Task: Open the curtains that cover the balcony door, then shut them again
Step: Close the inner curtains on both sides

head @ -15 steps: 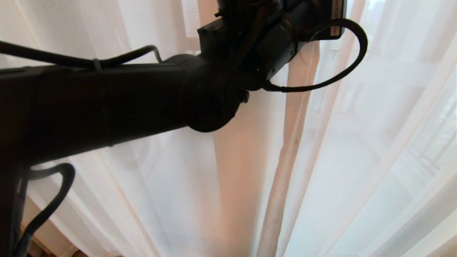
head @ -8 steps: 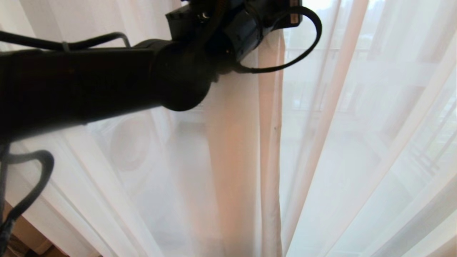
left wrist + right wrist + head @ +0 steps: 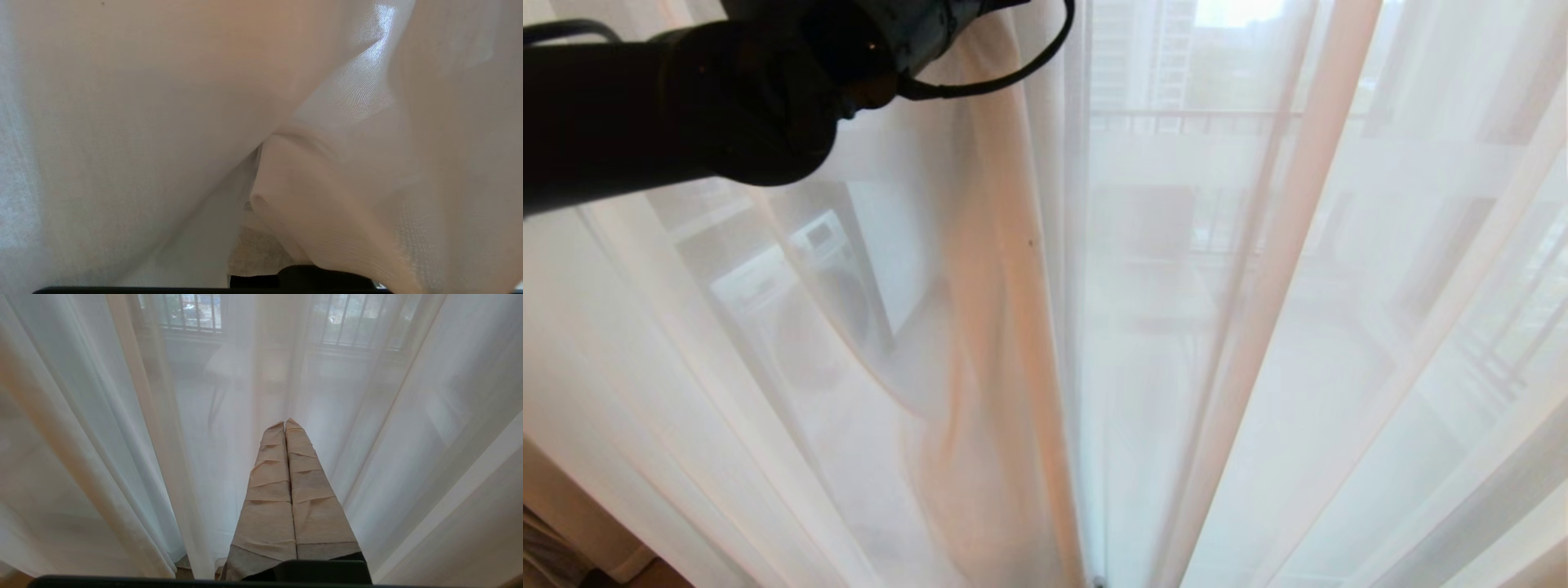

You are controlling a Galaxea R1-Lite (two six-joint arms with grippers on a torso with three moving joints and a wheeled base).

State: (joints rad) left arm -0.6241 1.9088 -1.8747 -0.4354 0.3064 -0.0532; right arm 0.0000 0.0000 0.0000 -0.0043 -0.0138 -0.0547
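— Where is the left tool (image 3: 261, 179) now? I only see its arm (image 3: 670, 106) stretched across the upper left.

— It is buried in the sheer curtains (image 3: 866, 343). From the wrist you see fabric draped right over it, the cloth tenting around the tip. The fingers are closed, but I cannot tell whether a fold is pinched between them or whether the closed tool is simply pushing into the cloth like a hook.

— Why go in closed?

— My guess is that a narrow closed tip slips behind a hem more easily, and the fabric bunches over it so a sideways sweep carries the panel along. The inner hem (image 3: 1045, 327) of the left panel runs down the middle of the scene and looks drawn towards the arm at the top.

— And the right tool (image 3: 286, 428)?

— Parked low, pointing at the right-hand sheers. Its padded fingers (image 3: 269, 490) are pressed together with nothing between them, and it touches no cloth as far as I can see.

— So are the curtains open?

— Hardly. The sheers cover nearly everything; the balcony door (image 3: 1160, 245) shows only dimly through them, with a railing and a washing machine (image 3: 792, 286) beyond on the left. I would say the opening is just starting, and the closing is not begun.

— What could go wrong?

— The thin cloth could slide off the tip.
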